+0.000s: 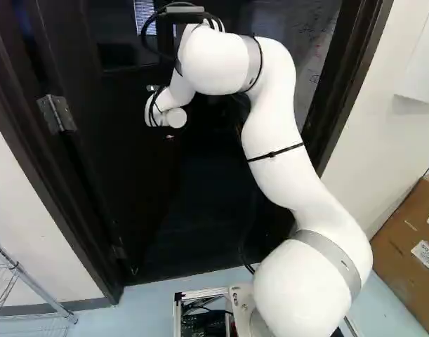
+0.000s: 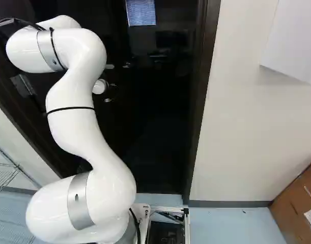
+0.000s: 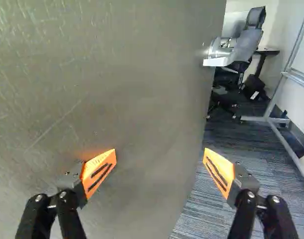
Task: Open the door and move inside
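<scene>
And the door (image 3: 107, 84) stands ajar, my gripper's (image 3: 160, 155) fingers wide apart, gripping nothing, with wider opening and the drive inside left!

Beyond, a gray office chair (image 3: 249, 42) on striped carpet (image 3: 226, 186) (brown cardboard box (image 1: 411, 246) by the white wall (image 1: 368, 133)).

At the doorway, we count one white arm (image 1: 274, 133) | two orange-padded fingers (image 3: 98, 169) | one door (image 3: 142, 59) | two hinges (image 1: 57, 114) | one silver handle (image 3: 219, 61) | one office chair (image 3: 249, 42) | one cardboard box (image 2: 296, 206) | one wire rack (image 1: 38, 293) | one metal stand (image 3: 253, 119)
</scene>
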